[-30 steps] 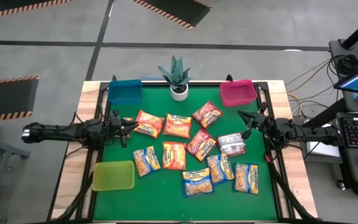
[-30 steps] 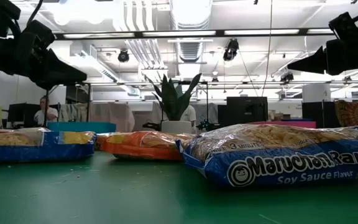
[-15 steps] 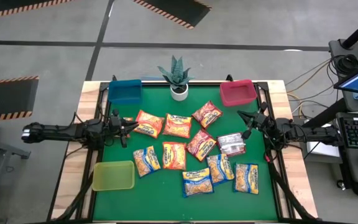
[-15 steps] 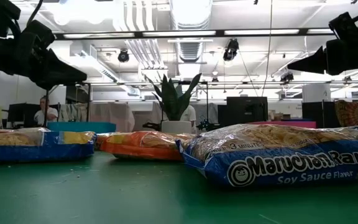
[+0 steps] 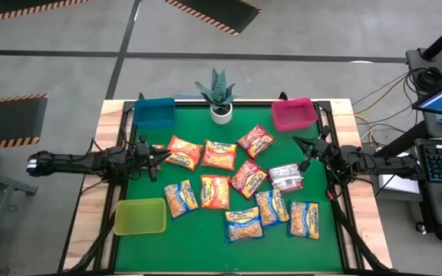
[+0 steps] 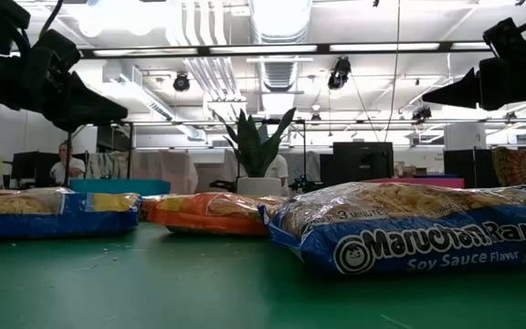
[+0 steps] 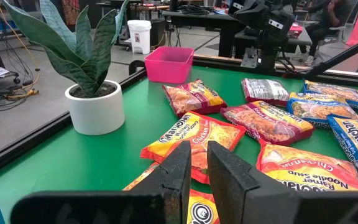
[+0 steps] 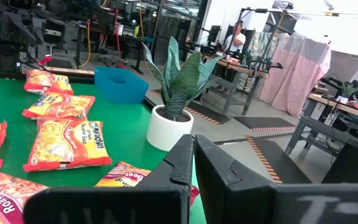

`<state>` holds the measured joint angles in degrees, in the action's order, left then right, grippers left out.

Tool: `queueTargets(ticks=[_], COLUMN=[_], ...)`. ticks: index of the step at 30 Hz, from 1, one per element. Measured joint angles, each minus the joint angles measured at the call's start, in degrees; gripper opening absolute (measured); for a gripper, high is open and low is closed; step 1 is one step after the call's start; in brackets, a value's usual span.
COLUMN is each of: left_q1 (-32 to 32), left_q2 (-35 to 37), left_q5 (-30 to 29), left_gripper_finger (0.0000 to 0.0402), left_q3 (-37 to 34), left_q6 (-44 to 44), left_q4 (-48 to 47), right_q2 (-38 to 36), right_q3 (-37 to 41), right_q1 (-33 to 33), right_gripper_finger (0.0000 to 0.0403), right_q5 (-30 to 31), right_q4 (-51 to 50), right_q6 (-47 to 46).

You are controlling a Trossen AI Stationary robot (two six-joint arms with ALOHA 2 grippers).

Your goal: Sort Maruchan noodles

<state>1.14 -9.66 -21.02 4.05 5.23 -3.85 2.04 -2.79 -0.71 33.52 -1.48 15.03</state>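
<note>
Change: you have nothing new here; both arms and every packet sit exactly as they did a second ago.
Left tool: your left tool (image 5: 154,158) hovers at the counter (image 5: 198,230) edge left of the potted plant (image 5: 219,96), its fingers (image 7: 180,168) nearly together with only a thin slit between them, gripping nothing.
Right tool: your right tool (image 5: 304,156) hangs at the far side of the plant, below the red bin (image 5: 293,114), fingers (image 8: 182,155) pressed closed and empty.
Maruchan noodles: the packets (image 5: 219,155) lie scattered flat on the green mat in front of the plant, between the two tools; a silvery-grey packet (image 5: 285,177) lies just beside the right tool.
Bins: the blue bin (image 5: 153,112), red bin and yellow-green bin (image 5: 140,216) hold no packets that you can see.
Meaning: sorting has not begun; you likely need a tool opened and lowered onto a packet first.
</note>
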Motion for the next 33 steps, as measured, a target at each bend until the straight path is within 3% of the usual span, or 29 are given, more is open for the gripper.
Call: queueTargets(ticks=[26,33], left_q1=[0.01,0.01], left_q2=[0.01,-0.03], left_q5=[0.01,-0.7], left_gripper_finger=[0.0036,0.0036], left_q3=[0.0,0.0], left_q6=[0.0,-0.03], left_q4=[-0.01,6.42], right_q2=[0.0,0.04], right_q3=[0.02,0.04], right_q1=[-0.02,0.0], right_gripper_finger=[0.0009,0.0009], right_q5=[0.02,-0.29], right_q4=[0.46,3.76], right_q6=[-0.32,-33.42])
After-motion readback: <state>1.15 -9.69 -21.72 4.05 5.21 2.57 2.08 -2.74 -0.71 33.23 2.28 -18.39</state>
